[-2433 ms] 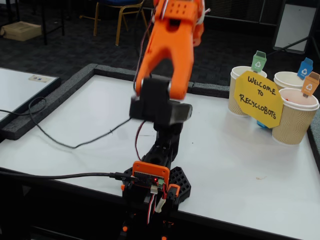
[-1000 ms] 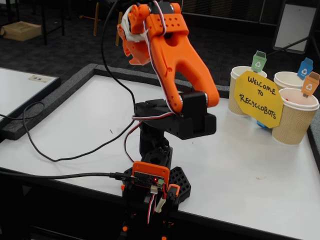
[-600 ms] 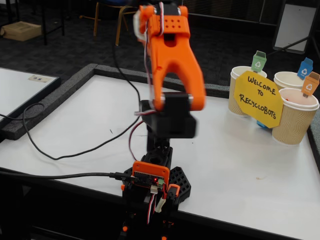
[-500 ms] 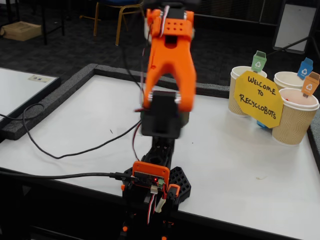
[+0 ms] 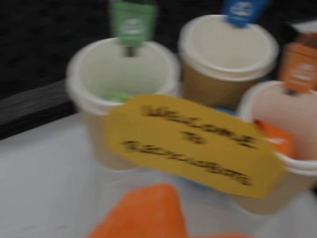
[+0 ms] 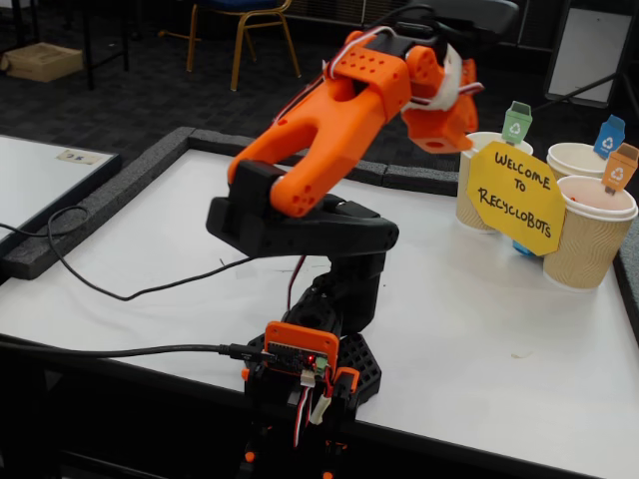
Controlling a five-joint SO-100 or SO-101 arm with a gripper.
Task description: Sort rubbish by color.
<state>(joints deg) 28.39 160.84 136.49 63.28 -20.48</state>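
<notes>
At the bottom of the blurred wrist view we see an orange part of the gripper [image 5: 143, 213], and we cannot tell if its jaws stand open or closed, or if they hold something. From the fixed view we see the gripper [image 6: 439, 125] raised high above the table [image 6: 479, 329], near the left cup of the group, but its fingers are not clear there too. Just beyond the gripper, in the wrist view, stands the yellow sign [image 5: 193, 144], which leans before three paper cups. Behind the sign on the left is the cup with the green tag [image 5: 121, 84], and we see a green wad [image 5: 119, 96] inside it, low near the front wall. On the right is the cup with the orange tag [image 5: 292, 148], and an orange wad [image 5: 275, 139] lies in it, touching the left inner wall. At the back, between these two, is the cup with the blue tag [image 5: 225, 54]; we cannot see into it from this angle. A little spot of blue [image 5: 225, 110] shows just above the sign, but it is too blurred to say what it is. In the fixed view the arm [image 6: 319, 150] reaches from its base [image 6: 310, 369] at the front edge of the table up and to the right, toward the cups. A black cable [image 6: 120, 289] lies on the table at the left of the base.
</notes>
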